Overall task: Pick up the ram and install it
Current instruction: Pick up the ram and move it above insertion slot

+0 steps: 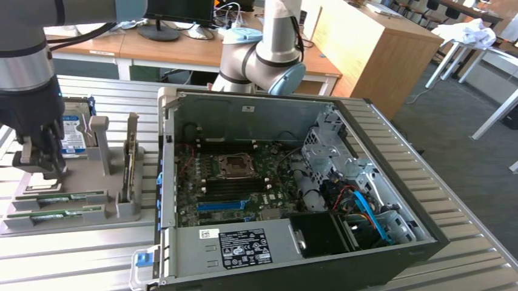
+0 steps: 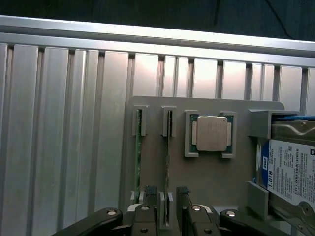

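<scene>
At the exterior view's left the jaws hang released over the grey holder (image 2: 211, 182) on the desk (image 2: 59, 147); in the wrist view they straddle the ram (image 2: 169, 147), standing on edge in its slot near the processor (image 2: 211, 133); centring the stick and closing squarely on its flat faces should avoid twisting it.

The ram (image 2: 169, 162), a thin green circuit-board stick, stands on edge in a slot of the grey holder (image 2: 206, 182), beside a twin stick (image 2: 138, 157).
</scene>
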Controlling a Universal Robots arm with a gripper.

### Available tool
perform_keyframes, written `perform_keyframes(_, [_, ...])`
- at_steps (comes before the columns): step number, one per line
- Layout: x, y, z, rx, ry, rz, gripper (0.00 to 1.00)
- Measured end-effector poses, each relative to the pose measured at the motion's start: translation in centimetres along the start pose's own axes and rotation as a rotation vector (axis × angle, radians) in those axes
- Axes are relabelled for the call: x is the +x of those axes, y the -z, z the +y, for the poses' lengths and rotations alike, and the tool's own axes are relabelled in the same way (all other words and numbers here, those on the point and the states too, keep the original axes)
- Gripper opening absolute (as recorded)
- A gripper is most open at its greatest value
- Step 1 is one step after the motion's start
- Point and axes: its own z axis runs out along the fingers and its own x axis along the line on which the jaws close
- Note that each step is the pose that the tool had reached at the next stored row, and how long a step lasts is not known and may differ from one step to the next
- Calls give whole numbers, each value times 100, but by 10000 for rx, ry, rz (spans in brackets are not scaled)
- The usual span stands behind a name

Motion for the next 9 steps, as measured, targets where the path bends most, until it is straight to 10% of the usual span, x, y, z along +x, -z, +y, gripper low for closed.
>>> perform_keyframes(9, [2,-84,-1,-1,-1,-2,30])
